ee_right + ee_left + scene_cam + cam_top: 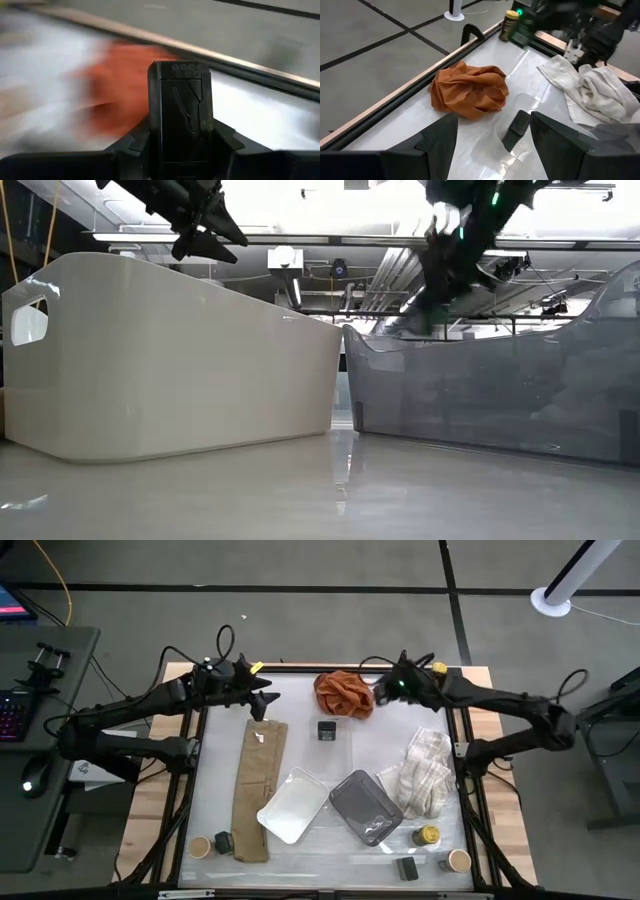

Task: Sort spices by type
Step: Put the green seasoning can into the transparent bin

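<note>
one black box (180, 120) is clamped between the right gripper's (180, 150) fingers above the orange cloth (343, 693); the left gripper (492, 145) is held open, empty.

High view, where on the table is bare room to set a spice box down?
Bare stretch between the tan cloth and the left table rail; another between the lone black box and white towel. Crowded around the white tray, grey tray and front-right jars.

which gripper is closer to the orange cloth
Right. The right gripper, shut on a black box, sits at the orange cloth's edge. The left gripper, open, is farther off on the cloth's other side.
</note>
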{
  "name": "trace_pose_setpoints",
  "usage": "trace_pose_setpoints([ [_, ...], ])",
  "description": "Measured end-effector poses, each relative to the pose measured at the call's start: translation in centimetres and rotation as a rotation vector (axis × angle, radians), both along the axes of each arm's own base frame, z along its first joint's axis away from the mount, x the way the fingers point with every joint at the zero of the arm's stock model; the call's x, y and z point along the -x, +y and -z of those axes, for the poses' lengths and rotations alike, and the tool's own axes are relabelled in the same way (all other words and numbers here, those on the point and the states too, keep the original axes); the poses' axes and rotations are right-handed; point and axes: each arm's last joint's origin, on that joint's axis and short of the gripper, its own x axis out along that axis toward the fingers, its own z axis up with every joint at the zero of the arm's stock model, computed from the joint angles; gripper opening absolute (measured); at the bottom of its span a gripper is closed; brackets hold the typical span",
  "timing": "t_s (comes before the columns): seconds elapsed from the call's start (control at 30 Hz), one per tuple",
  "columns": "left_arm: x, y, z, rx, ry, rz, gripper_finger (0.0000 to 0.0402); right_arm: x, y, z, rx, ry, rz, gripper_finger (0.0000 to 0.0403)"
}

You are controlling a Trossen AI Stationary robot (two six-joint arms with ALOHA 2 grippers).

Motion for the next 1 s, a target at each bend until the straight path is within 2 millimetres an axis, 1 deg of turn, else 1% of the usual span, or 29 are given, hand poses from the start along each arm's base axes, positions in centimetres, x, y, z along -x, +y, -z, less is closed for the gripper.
trace_pose_setpoints([
  [0.07,0.0,0.1,0.0,0.0,0.003,-0.004,0.0236,-0.9,2.0,-1.0,-0.001,-0.083,-0.216,0.0113],
  [0.13,0.0,0.2,0.1,0.0,0.004,-0.009,0.0236,-1.8,3.8,-1.3,-0.009,-0.118,-0.375,0.0113],
  [0.23,-0.3,0.3,0.2,0.001,0.006,-0.013,0.0236,-3.4,5.9,-0.7,0.001,-0.115,-0.551,0.0117],
  [0.37,-0.7,0.5,0.2,0.011,-0.02,-0.022,0.0236,-5.9,7.6,1.0,0.001,-0.084,-0.657,0.0124],
  [0.47,-0.9,0.6,0.4,0.036,-0.023,-0.035,0.0236,-8.0,7.7,2.1,0.014,-0.023,-0.7,0.0125],
  [0.6,-1.0,0.5,0.5,0.041,-0.018,-0.032,0.0236,-11.1,7.4,2.9,0.066,0.051,-0.78,0.0127],
  [0.7,-1.0,0.5,0.5,0.042,-0.019,-0.033,0.0236,-12.9,7.3,4.2,0.084,0.154,-0.845,0.0128],
  [0.87,-1.0,0.5,0.6,0.05,-0.019,-0.036,0.0236,-14.9,7.1,6.0,0.075,0.313,-0.929,0.0129],
  [1.0,-1.0,0.5,0.6,0.048,-0.017,-0.035,0.0236,-16.0,7.0,6.9,0.102,0.359,-0.981,0.0129],
])
